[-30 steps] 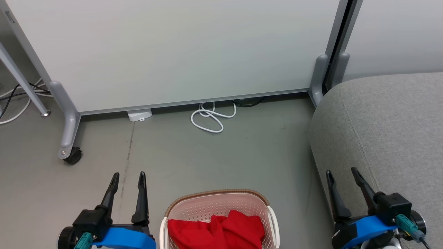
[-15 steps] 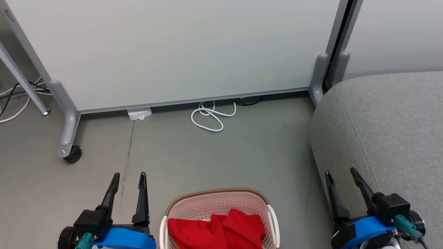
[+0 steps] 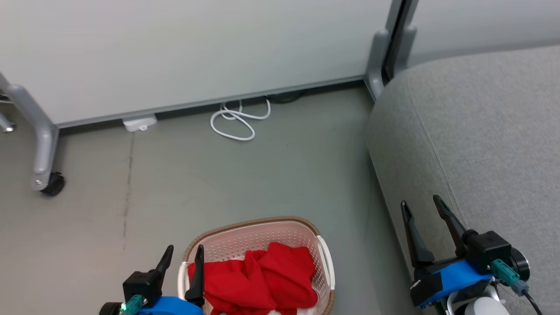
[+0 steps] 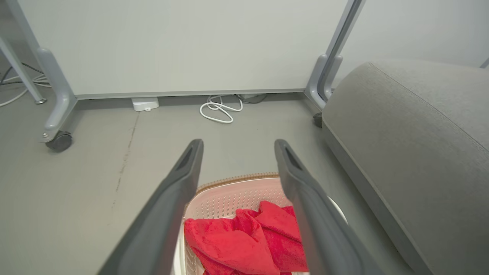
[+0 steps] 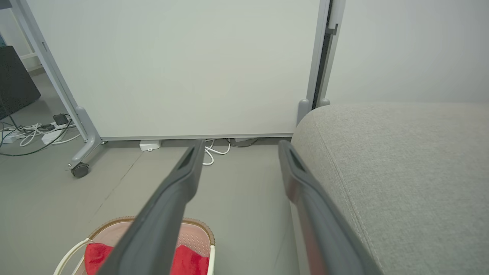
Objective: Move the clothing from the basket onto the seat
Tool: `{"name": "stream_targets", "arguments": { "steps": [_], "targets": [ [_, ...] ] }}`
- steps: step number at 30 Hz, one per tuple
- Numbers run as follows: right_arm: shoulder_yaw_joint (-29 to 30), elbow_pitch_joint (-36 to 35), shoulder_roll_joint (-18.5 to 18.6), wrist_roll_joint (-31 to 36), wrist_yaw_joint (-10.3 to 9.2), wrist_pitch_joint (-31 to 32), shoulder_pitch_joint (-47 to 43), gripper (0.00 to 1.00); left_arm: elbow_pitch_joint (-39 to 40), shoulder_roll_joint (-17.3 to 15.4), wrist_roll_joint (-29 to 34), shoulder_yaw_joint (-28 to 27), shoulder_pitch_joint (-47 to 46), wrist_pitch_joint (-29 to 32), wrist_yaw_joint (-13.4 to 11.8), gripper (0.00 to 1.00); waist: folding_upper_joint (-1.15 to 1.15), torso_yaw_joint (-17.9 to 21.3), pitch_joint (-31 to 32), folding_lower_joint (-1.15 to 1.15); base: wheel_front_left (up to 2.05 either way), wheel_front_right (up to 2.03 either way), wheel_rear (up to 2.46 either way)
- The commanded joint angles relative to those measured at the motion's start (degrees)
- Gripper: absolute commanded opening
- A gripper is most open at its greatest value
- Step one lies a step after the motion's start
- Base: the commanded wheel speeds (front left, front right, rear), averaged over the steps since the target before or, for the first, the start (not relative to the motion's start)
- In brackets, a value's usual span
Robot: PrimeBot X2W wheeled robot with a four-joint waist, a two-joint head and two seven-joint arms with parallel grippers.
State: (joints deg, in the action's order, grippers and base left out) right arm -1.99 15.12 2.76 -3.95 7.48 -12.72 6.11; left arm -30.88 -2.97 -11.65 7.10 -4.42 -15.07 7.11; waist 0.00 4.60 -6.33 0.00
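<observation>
Our head camera has swung, so the whole view shifts. Even so, our left gripper [image 3: 185, 249] now sits nearer the laundry basket [image 3: 245, 222], its inner finger over the left rim. It and the right gripper [image 3: 420, 202] are spread wide, holding nothing. The red clothing [image 3: 258, 280] lies bunched in the basket, left of the sofa seat [image 3: 481, 131]. We judge a grasp is next.

clothing [image 3: 258, 278] in basket [image 3: 249, 238] | basket on floor [image 3: 262, 175]; left of seat [image 3: 481, 131], apart from it | cable [image 3: 236, 116] on floor behind basket; at foot of partition [image 3: 197, 48] | partition behind basket and seat | left gripper [image 3: 185, 248] beside basket's left rim
</observation>
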Motion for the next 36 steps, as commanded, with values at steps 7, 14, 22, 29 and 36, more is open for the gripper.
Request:
{"name": "stream_targets", "arguments": {
  "steps": [7, 14, 22, 29, 36],
  "targets": [
    [-0.56, -0.76, 0.21, -0.03, 0.03, -0.59, 2.54, 1.00, -11.33, -0.39, -2.49, 2.22, -5.93, 1.29, 0.49, 1.00, 0.00, 5.82, -8.12, 0.00, 0.00, 0.00, 0.00],
    [-1.58, -1.70, 0.19, -0.43, 0.03, -0.92, 5.07, 1.00, -21.28, -0.67, -7.16, 4.38, -12.19, 3.77, 0.38, 1.00, 0.00, 8.96, -14.79, 0.00, 0.00, 0.00, 0.00],
    [-2.84, -2.21, 0.18, -1.84, 0.03, -1.63, 6.71, 1.00, -31.08, -0.95, -10.51, 3.75, -19.25, 8.53, -0.19, 1.00, 0.00, 11.00, -21.56, 0.00, 0.00, 0.00, 0.00],
    [-3.59, -2.67, 0.19, -3.07, 0.03, -2.12, 8.43, 1.00, -35.72, -0.59, -12.28, 2.88, -24.45, 11.30, -2.05, 1.00, 0.00, 11.45, -26.38, 0.00, 0.00, 0.00, 0.00],
    [-4.45, -3.12, 0.19, -4.29, 0.03, -2.50, 10.35, 1.00, -39.30, -0.43, -13.97, 1.36, -29.55, 13.37, -6.84, 1.00, 0.00, 11.83, -31.11, 0.00, 0.00, 0.00, 0.00]
  ]
}}
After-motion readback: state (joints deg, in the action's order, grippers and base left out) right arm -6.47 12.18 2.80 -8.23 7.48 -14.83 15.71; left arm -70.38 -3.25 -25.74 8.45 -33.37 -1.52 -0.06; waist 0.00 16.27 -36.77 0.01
